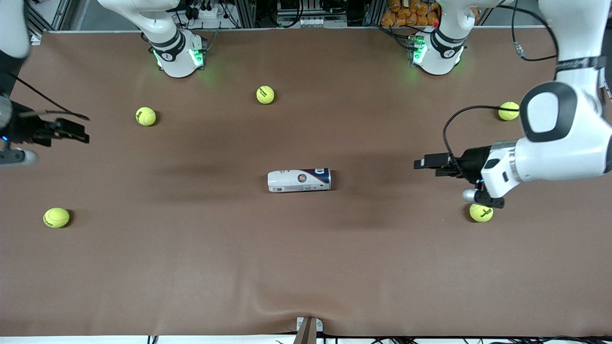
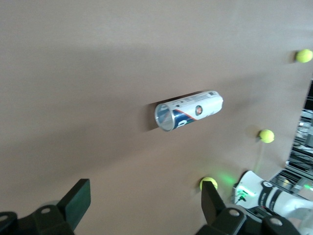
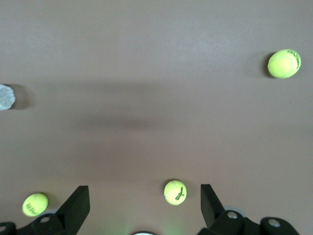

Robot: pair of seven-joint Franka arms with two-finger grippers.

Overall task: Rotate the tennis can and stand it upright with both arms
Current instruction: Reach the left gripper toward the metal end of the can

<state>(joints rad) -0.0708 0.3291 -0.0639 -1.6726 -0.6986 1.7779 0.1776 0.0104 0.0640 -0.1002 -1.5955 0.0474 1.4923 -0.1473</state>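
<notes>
A broad brown matte surface (image 1: pixel 191 267) carries everything.

Two white jointed robot arms with black joint bands rise from green-lit bases along the edge farthest from the front camera. The left arm (image 1: pixel 564 134) bends out over its own end of the surface, and the right arm (image 1: pixel 9 38) hangs over the other end.

The left pincer (image 1: pixel 420 163) is black, points toward the middle of the surface and hovers above bare brown; in the left wrist view its fingers (image 2: pixel 76 200) stand spread wide with nothing between them. The right pincer (image 1: pixel 79 134) is also black and hovers over the right arm's end of the surface; in the right wrist view its fingers (image 3: pixel 76 208) are likewise spread wide and pinch nothing.

The slim cylindrical tennis can (image 1: pixel 299 180), white-labelled with a dark navy band and a small round logo, lies on its side near the middle of the surface, well apart from both pincers. Its navy end points toward the left arm's end, and the left wrist view looks into its silvery-rimmed open mouth (image 2: pixel 164 117).

Five yellow-green tennis balls lie scattered around it, all well apart from the can: one (image 1: pixel 265 94) near the bases, one (image 1: pixel 145 116), one (image 1: pixel 56 217), one (image 1: pixel 508 111), and one (image 1: pixel 480 212) just under the left arm's wrist.
</notes>
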